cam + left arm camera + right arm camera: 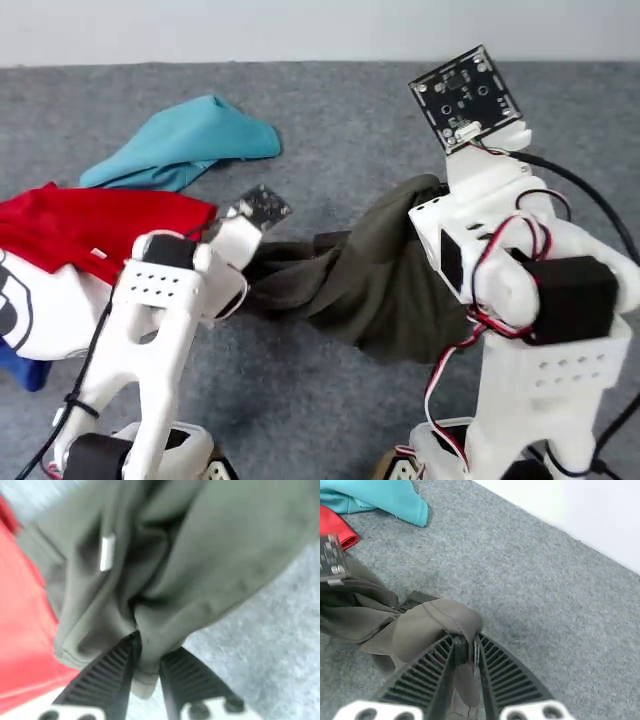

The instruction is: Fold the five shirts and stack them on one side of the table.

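An olive shirt [360,280] hangs bunched between the two arms at the middle of the table. My left gripper [147,652] is shut on a bunched fold of the olive shirt [200,555] at its left end. My right gripper [465,647] is shut on another fold of the olive shirt [420,627] at its right end. A red shirt [90,225] lies at the left, over a white shirt [40,310] with a dark print. A teal shirt [185,140] lies crumpled at the back left. A blue shirt [22,368] peeks out at the left edge.
Grey carpet [330,120] covers the table, with open room at the back and to the right. A pale wall [600,515] borders the far side. The two white arm bases [540,400] stand at the near edge.
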